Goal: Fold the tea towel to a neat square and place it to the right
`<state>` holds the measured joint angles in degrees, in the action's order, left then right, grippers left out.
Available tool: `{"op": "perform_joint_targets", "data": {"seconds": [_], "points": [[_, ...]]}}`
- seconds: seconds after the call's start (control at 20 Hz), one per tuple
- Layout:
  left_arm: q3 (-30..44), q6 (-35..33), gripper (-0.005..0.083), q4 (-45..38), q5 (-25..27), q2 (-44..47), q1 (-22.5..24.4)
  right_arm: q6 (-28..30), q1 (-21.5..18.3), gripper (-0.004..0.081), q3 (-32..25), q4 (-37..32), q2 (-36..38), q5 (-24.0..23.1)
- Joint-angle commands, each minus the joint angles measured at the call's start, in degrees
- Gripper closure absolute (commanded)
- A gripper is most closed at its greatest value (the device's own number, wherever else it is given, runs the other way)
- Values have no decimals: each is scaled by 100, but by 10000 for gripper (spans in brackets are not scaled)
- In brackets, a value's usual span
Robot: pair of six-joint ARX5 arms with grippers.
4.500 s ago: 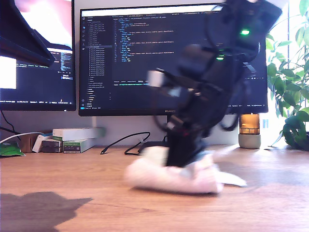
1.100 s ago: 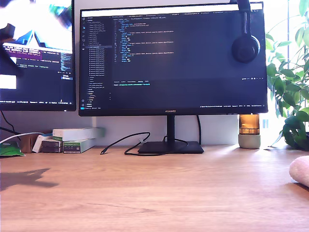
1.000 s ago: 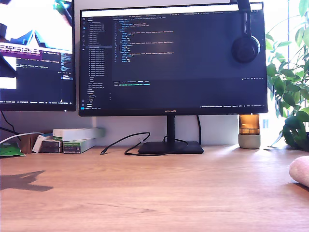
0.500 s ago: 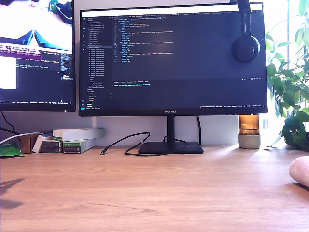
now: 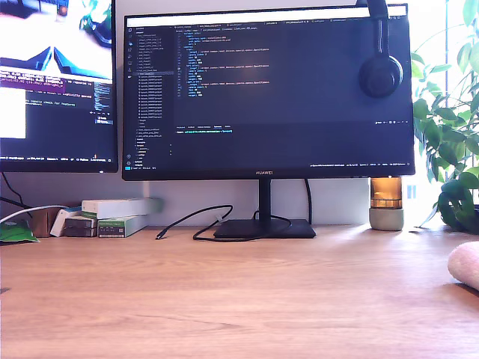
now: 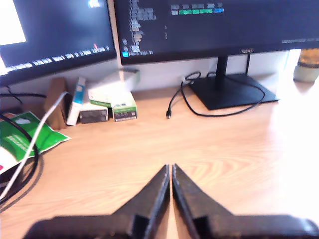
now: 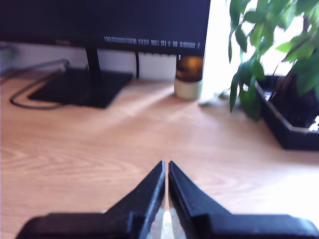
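The tea towel [image 5: 465, 265] lies as a soft pinkish-white bundle on the wooden desk [image 5: 239, 299] at the exterior view's right edge, partly cut off by the frame. No arm shows in the exterior view. My first gripper [image 6: 170, 167] hovers over bare desk with its black fingers closed tip to tip and nothing between them. My second gripper [image 7: 166, 163] is likewise shut over bare wood. A pale patch shows low in the gap between its fingers, and I cannot tell what it is. The towel shows clearly in neither wrist view.
A monitor stand base [image 5: 263, 227] and a loose black cable [image 5: 191, 221] sit at the back centre. Stacked boxes [image 5: 120, 215] are at the exterior view's back left, a candle jar [image 5: 387, 202] and potted plant [image 5: 449, 149] at its back right. Headphones [image 5: 380, 71] hang on the monitor.
4.5 s ago an arm pressed on the towel mid-desk; now the towel rests at the exterior view's right edge. Over the last second an arm's shadow slid off that view's left.
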<state>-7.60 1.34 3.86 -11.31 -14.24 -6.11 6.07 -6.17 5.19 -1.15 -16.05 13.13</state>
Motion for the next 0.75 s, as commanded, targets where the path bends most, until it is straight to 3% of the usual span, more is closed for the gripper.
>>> {"op": "perform_joint_targets", "data": {"seconds": [0.0, 0.1, 0.7], "points": [[85, 9, 793, 236, 28, 146, -4, -55, 17, 782, -81, 155, 262, 46], [85, 13, 793, 365, 52, 348, -4, -411, 17, 782, -81, 476, 544, 48], [85, 15, 793, 1591, 42, 422, -4, -433, 15, 782, -79, 2057, 595, 39]]}}
